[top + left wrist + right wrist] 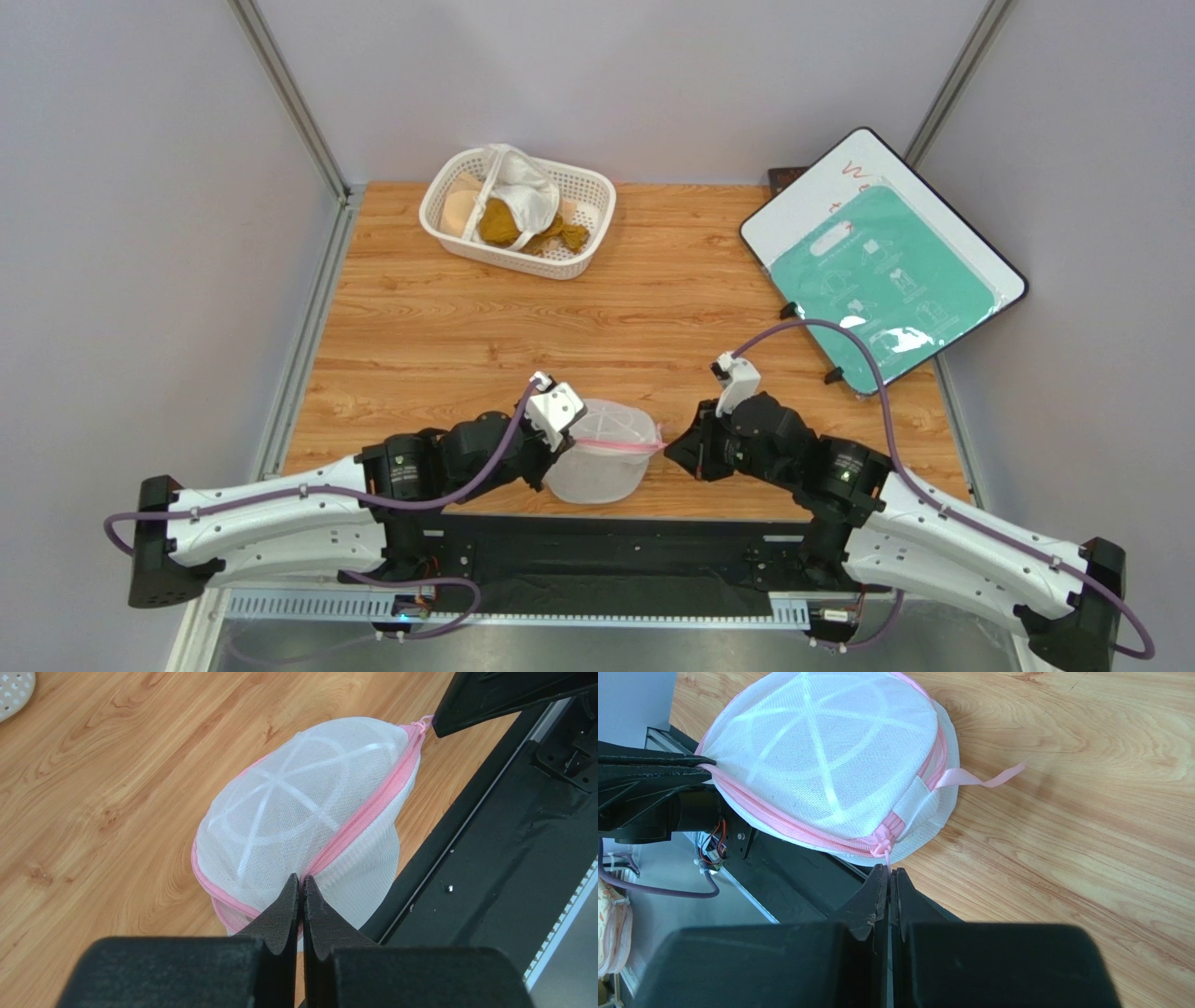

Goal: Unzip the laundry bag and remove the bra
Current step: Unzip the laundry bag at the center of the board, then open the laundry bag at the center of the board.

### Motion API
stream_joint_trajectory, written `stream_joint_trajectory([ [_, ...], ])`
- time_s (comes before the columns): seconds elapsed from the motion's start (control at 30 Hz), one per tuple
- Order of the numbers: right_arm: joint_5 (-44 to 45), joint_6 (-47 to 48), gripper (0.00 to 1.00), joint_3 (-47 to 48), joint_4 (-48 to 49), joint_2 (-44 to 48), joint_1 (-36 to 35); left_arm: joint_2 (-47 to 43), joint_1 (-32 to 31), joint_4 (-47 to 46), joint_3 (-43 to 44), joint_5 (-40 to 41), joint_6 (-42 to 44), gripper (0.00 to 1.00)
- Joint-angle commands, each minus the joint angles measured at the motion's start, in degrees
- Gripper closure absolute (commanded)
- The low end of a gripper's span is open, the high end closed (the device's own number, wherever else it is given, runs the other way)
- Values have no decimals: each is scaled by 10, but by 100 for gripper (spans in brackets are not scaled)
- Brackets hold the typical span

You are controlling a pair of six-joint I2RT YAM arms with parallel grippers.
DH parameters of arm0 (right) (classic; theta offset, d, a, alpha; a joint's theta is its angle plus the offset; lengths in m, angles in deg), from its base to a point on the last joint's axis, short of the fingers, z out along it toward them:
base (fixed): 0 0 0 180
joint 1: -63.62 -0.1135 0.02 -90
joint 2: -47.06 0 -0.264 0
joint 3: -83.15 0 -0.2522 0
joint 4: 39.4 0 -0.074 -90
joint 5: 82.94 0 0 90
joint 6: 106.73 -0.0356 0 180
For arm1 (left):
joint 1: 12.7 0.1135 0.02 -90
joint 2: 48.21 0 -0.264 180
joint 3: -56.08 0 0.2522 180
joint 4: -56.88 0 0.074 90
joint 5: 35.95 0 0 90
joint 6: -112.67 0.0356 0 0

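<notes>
The laundry bag [603, 451], a round white mesh pouch with pink zipper trim, sits at the table's near edge between my arms. It also shows in the left wrist view [302, 822] and the right wrist view [822, 756]. The zipper looks closed all round. My left gripper [302, 879] is shut on the bag's pink zipper seam at its left side. My right gripper [887, 870] is shut on the pink zipper pull [884, 850] at the bag's right side. The bra is hidden; I cannot see it through the mesh.
A white lattice basket [589, 182] with mustard-brown and white cloths stands at the back left. A white board with a green sheet [884, 273] lies at the back right. A pink ribbon [990, 778] trails from the bag. The black base rail [603, 539] runs below the bag.
</notes>
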Motion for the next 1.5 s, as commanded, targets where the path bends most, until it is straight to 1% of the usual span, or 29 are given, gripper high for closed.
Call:
stream_joint_trajectory([
  [0.0, 35, 13, 100, 2, -23, -9, 10, -19, 4, 45, -10, 45, -6, 100],
  [0.13, 38, 14, 100, 1, -19, -13, 11, -18, 3, 34, -17, 17, -8, 100],
  [0.23, 48, 21, 100, 2, -19, -23, 18, -8, 3, 8, -25, -33, -8, 100],
  [0.27, 50, 27, 100, 3, -19, -27, 21, -6, 4, 5, -25, -49, -11, 98],
  [0.3, 49, 27, 100, 3, -19, -32, 23, 0, 4, 4, -22, -54, -14, 90],
  [0.33, 50, 26, 100, 9, -21, -33, 24, 2, 4, 5, -18, -56, -17, 80],
  [0.37, 52, 24, 100, 9, -23, -35, 24, 2, 4, 8, -15, -51, -26, 52],
  [0.4, 61, 21, 99, 11, -29, -33, 24, -3, 3, 10, -8, -46, -32, 38],
  [0.43, 68, 19, 97, 16, -42, -32, 24, -7, 4, 13, -4, -39, -38, 27],
  [0.47, 74, 16, 92, 19, -51, -31, 25, -12, 3, 16, 0, -27, -49, 15],
  [0.5, 88, 11, 79, 22, -60, -29, 25, -22, 3, 18, 12, -23, -51, 12],
  [0.57, 98, 6, 63, 30, -86, -24, 25, -29, 4, 28, 24, -7, -60, 5],
  [0.6, 106, 5, 44, 31, -92, -19, 25, -32, 4, 35, 38, 4, -71, 3],
  [0.63, 110, 4, 37, 35, -104, -16, 25, -32, 6, 50, 45, 12, -78, 1],
  [0.67, 115, 4, 33, 42, -112, -15, 25, -32, 9, 59, 51, 23, -84, 0],
  [0.7, 125, 3, 26, 47, -119, -12, 26, -32, 12, 65, 60, 26, -95, 0],
  [0.77, 132, 5, 21, 65, -140, -9, 24, -32, 30, 77, 61, 22, -106, 0],
  [0.87, 122, 41, 19, 83, -136, -8, 25, -33, 57, 83, 44, 5, -133, 0],
  [0.9, 106, 53, 18, 96, -131, -9, 25, -34, 69, 81, 39, -1, -139, 0],
  [1.07, 50, 128, 18, 150, -92, -44, 24, -39, 80, 61, 7, -39, -170, 0],
  [1.13, 27, 142, 18, 175, -77, -82, 20, -40, 80, 43, -3, -51, -177, 0],
  [1.27, 21, 161, 18, 205, -49, -169, -6, -29, 81, 26, -18, -63, -190, 0],
  [1.33, 22, 165, 18, 217, -28, -194, -25, -18, 82, 27, -20, -63, -191, 0],
  [1.47, 18, 178, 18, 232, -1, -253, -36, -4, 86, 26, -30, -64, -195, 1],
])
